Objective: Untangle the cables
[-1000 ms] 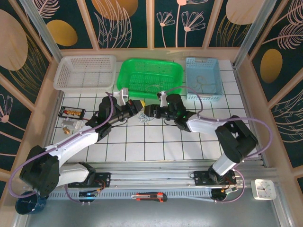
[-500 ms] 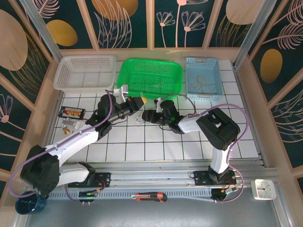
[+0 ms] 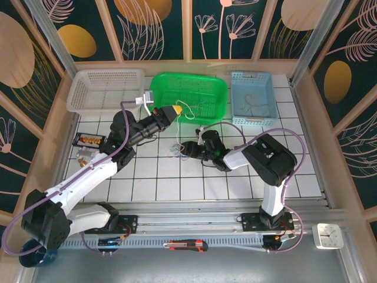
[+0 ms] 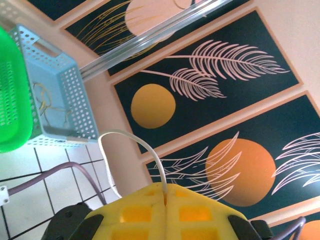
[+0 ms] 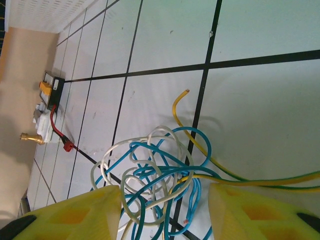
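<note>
The cables (image 3: pixel 177 149) lie as a small tangle of blue, white and yellow wire (image 5: pixel 160 170) on the tiled floor, left of centre. My right gripper (image 5: pixel 165 210) is low over the tangle and open, with a yellow finger on either side of the loops and not pressing them. A yellow wire (image 5: pixel 250 177) runs off to the right past one finger. My left gripper (image 4: pixel 165 187) is raised by the green basket's front edge, shut on a thin white cable (image 4: pixel 144 142) that arcs up from between its fingertips. From above, that gripper (image 3: pixel 172 111) and the white cable (image 3: pixel 186 106) show over the basket.
Along the back stand a white basket (image 3: pixel 106 89), a green basket (image 3: pixel 188 94) and a blue basket (image 3: pixel 253 99) with wires inside. A black box, a brass fitting and a red-tipped lead (image 5: pixel 59 134) lie at the left. A box cutter (image 3: pixel 185 244) rests on the front rail.
The left gripper has risen and swung back toward the green basket with the white cable. The right gripper has come down onto the tangle, its jaws somewhat narrower.
</note>
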